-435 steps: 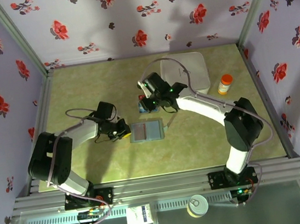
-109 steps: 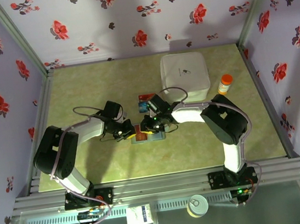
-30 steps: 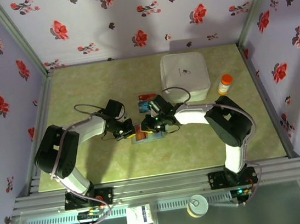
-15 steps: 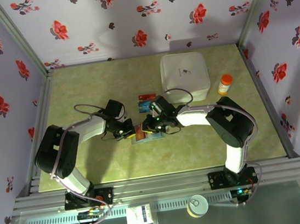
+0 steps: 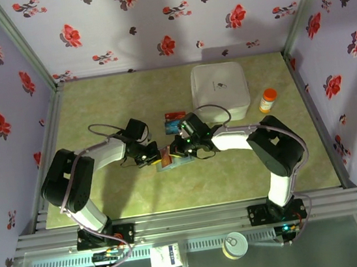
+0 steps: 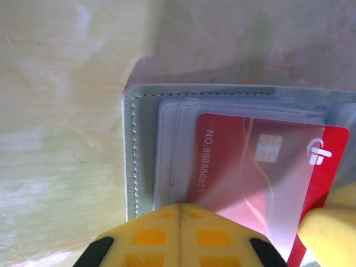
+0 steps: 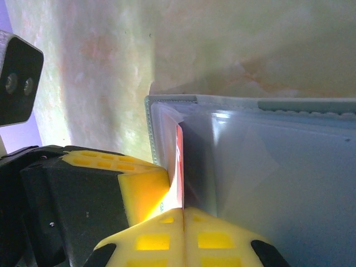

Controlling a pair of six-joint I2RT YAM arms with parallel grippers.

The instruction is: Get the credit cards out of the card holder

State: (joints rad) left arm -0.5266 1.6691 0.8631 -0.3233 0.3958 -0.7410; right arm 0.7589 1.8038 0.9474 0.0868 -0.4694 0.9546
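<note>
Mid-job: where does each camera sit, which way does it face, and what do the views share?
Top external: above and behind the robot, looking down on the table; left arm and right arm meet at the card holder.
Left wrist: on the left arm, looking down close at the open card holder and red card; left jaws, shut, at bottom.
Right wrist: on the right arm, looking along the card holder toward the left jaws; right jaws, shut on the red card, at bottom.
Shared: every view has the card holder.
</note>
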